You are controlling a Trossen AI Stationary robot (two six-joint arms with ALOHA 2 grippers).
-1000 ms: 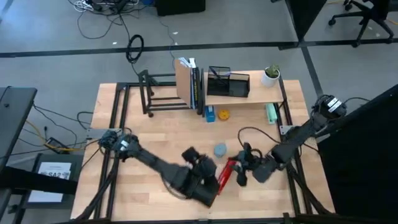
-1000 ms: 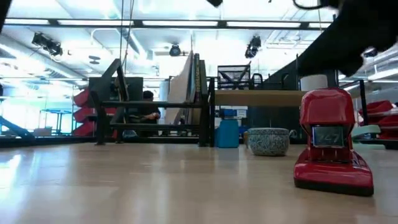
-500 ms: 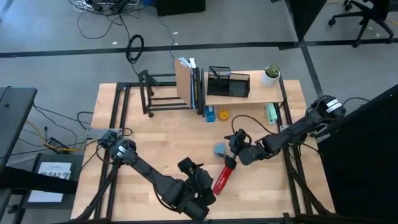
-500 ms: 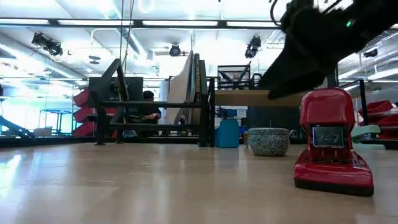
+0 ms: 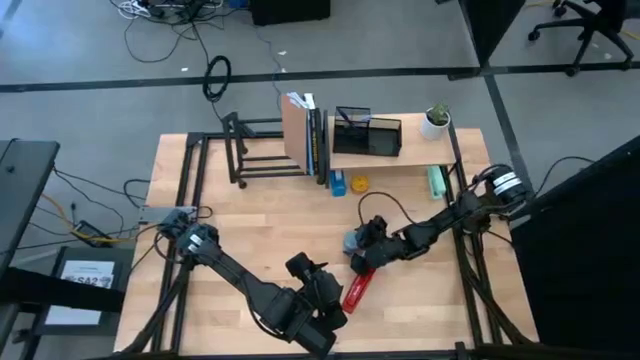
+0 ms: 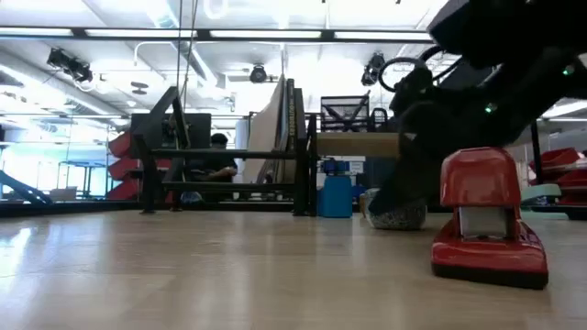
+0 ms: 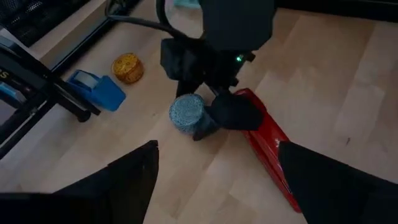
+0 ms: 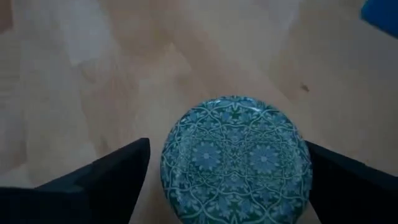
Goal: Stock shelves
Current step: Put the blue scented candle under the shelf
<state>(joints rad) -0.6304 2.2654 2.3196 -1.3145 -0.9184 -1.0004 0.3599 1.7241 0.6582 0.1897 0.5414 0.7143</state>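
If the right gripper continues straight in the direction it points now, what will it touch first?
Most likely the small blue patterned bowl. The right gripper is open, with a finger on each side of the bowl and the bowl centred ahead of it. The table lies beneath. The exact depth is unclear.

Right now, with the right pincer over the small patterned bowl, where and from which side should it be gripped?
Grip the patterned bowl across its round rim, coming straight down from above. It sits upright and low on the table, so its sides offer little height. The right pincer is open, one finger on either side of it. The red stapler lies close beside it, so keep the fingers clear of that side.
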